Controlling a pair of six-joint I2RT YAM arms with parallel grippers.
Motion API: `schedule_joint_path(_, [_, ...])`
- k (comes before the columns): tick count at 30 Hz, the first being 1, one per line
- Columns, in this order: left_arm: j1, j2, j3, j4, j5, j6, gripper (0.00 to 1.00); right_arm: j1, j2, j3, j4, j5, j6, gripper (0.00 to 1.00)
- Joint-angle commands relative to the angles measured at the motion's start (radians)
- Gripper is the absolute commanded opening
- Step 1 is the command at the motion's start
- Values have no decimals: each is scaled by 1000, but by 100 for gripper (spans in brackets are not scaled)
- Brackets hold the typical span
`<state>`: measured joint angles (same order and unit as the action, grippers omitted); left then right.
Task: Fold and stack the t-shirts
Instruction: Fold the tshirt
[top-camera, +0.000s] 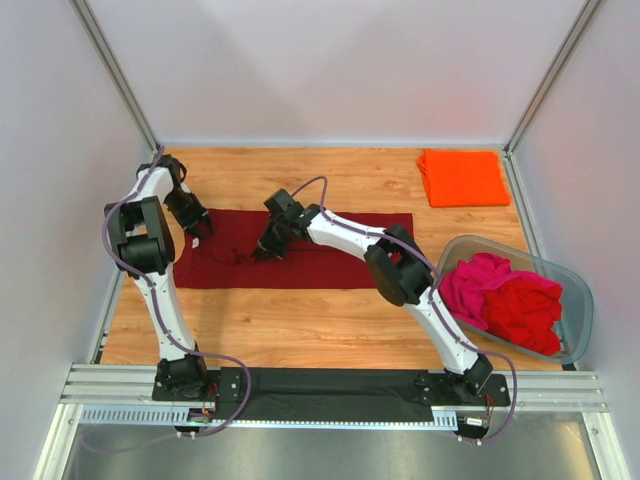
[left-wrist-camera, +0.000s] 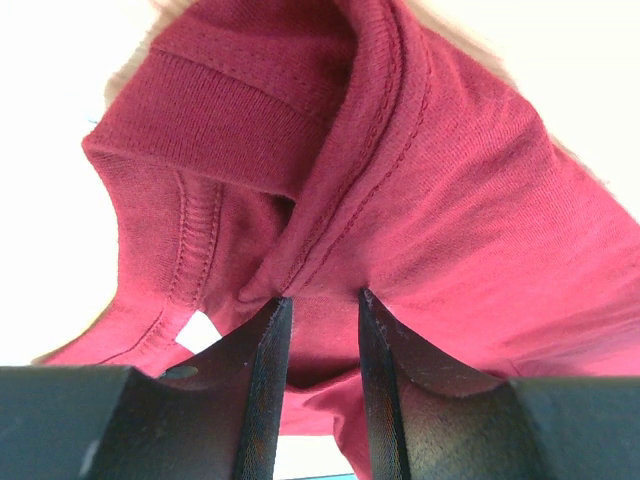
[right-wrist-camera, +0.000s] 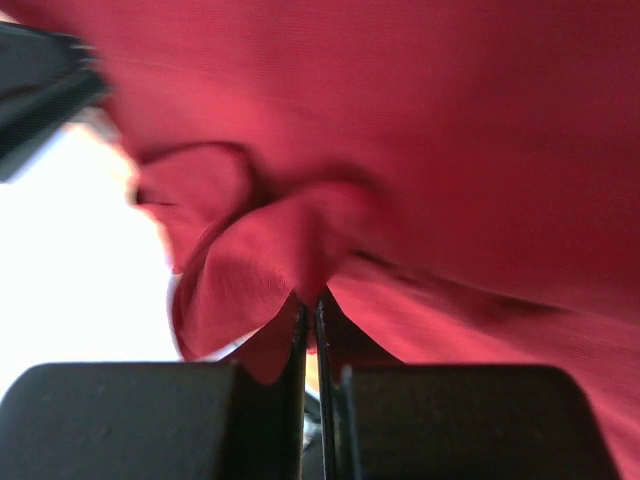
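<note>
Garment: maroon t-shirt (top-camera: 320, 265) lies as a long strip across the middle of the bench (top-camera: 300, 330), nearer its left edge. The left gripper (top-camera: 203, 226) is part open over the collar end; the right gripper (top-camera: 268, 250) is clamped on a pucker mid-strip (thin bite). Recommend lifting together, carrying the left end toward the right edge, hems aligned.

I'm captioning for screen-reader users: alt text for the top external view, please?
Two arms reach onto a dark maroon t-shirt laid as a long strip on a wooden table, the left gripper at its left end, the right gripper left of its middle. A folded orange t-shirt lies far right; a grey tub nearer right holds pink cloth and red cloth.
</note>
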<state>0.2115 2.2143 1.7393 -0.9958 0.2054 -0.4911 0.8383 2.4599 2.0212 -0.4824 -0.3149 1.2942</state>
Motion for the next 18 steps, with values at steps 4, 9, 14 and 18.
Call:
schedule_joint_path(4, [0,27,57,-30,-92,36,40,-28,-67,-38,-157,7,-182,2])
schedule_joint_path(9, [0,16,86,-64,-96,39,40,-30,-81,-36,-137,10,-231,8])
schedule_joint_path(14, [-14,-56,92,-79,-98,58,40,-31,-90,-18,-156,10,-242,14])
schedule_joint_path(18, [-41,-119,80,-72,-32,88,41,-33,-99,-27,-154,-1,-249,6])
